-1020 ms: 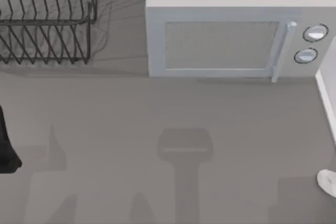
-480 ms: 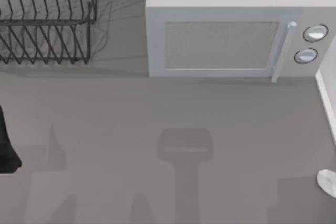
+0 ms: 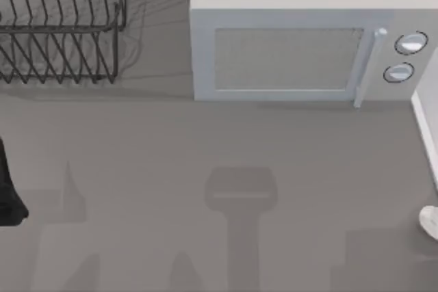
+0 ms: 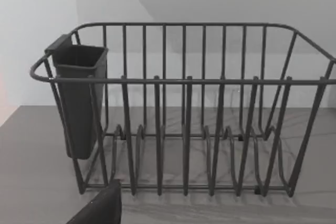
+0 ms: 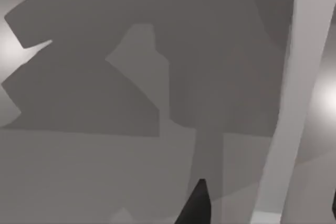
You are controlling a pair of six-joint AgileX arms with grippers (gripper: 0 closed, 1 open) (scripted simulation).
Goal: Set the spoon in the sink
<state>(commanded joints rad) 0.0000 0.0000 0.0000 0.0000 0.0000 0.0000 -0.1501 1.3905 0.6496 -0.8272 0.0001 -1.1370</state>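
Observation:
The spoon (image 3: 430,222) shows as a small white rounded end at the top view's right edge, low on the table's right side. A white slanted edge (image 3: 426,128) runs above it along the right border; I cannot tell whether it belongs to the sink. In the right wrist view my right gripper (image 5: 266,209) hangs over grey, shadowed tabletop, and a pale strip (image 5: 294,77) runs away from it. What that strip is cannot be made out. My left arm (image 3: 8,193) is parked at the left edge.
A black wire dish rack (image 3: 61,25) with a dark cutlery cup (image 4: 79,103) stands at the back left. A white microwave (image 3: 301,39) with two round silver knobs (image 3: 409,43) takes up the back right. Arm shadows lie on the bare grey table (image 3: 226,141).
The spoon's white end has shifted to the right and toward the back, so less of it shows at the edge. The shadows near it have shifted too. My left arm has not moved.

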